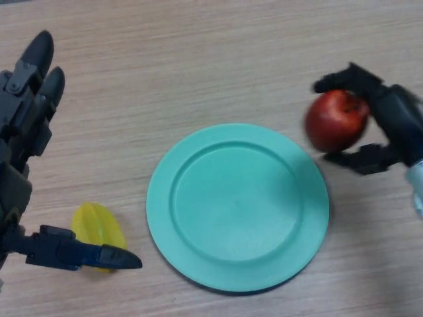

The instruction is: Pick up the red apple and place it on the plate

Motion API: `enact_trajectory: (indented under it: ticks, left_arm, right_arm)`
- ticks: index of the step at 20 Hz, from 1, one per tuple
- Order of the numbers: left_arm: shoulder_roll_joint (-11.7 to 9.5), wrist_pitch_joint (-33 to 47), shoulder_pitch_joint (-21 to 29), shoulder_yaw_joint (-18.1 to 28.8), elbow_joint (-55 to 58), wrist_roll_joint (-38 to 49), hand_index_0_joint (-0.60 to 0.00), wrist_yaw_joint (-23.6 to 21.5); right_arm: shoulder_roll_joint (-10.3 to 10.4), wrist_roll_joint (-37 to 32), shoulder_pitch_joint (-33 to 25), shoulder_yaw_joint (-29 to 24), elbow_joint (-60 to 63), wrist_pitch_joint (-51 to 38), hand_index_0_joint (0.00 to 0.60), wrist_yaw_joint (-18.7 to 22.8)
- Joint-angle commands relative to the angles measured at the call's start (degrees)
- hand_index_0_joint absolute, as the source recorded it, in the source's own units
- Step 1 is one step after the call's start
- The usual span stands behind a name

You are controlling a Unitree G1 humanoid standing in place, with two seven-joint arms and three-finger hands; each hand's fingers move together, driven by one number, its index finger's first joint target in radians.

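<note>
A red apple [336,121] hangs just off the right rim of the green plate [198,224], held above the table. My right hand [390,122] comes in from the right and is curled round it, fingers over its top and thumb under its lower side. The plate lies in the middle of the wooden table with nothing on it. My left hand [26,125] shows at the left edge, fingers straight and pointing away, thumb stretched out low toward the plate, holding nothing.
A yellow star-shaped fruit [92,231] lies on the table left of the plate, partly behind my left thumb [86,254].
</note>
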State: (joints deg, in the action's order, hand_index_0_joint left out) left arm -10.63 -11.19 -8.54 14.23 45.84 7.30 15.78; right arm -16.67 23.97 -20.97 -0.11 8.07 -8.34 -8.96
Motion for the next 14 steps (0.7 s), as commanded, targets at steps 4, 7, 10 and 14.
enact_trajectory:
  ticks: [4, 7, 10, 14]
  left_arm:
    - [-2.14, 6.24, 1.88, 4.22, 2.97, 1.02, 0.000, -0.87]
    - [-2.57, 5.53, 2.14, 5.89, 3.36, 2.92, 0.000, 0.05]
    - [-2.75, 5.30, 2.28, 6.77, 3.11, 3.68, 0.000, 0.37]
    - [-3.39, 5.00, 3.10, 7.53, 2.69, 2.92, 0.000, 0.77]
  right_arm:
    - [4.38, 10.20, 4.04, 6.62, -6.32, -7.77, 0.600, 0.26]
    - [5.65, 7.75, 7.39, 10.17, -8.97, -4.00, 0.600, 0.64]
    - [5.73, 6.07, 8.09, 11.01, -12.02, -2.09, 0.401, -0.51]
    - [5.78, -10.08, 8.77, 11.16, -29.23, 17.49, 0.000, -4.74]
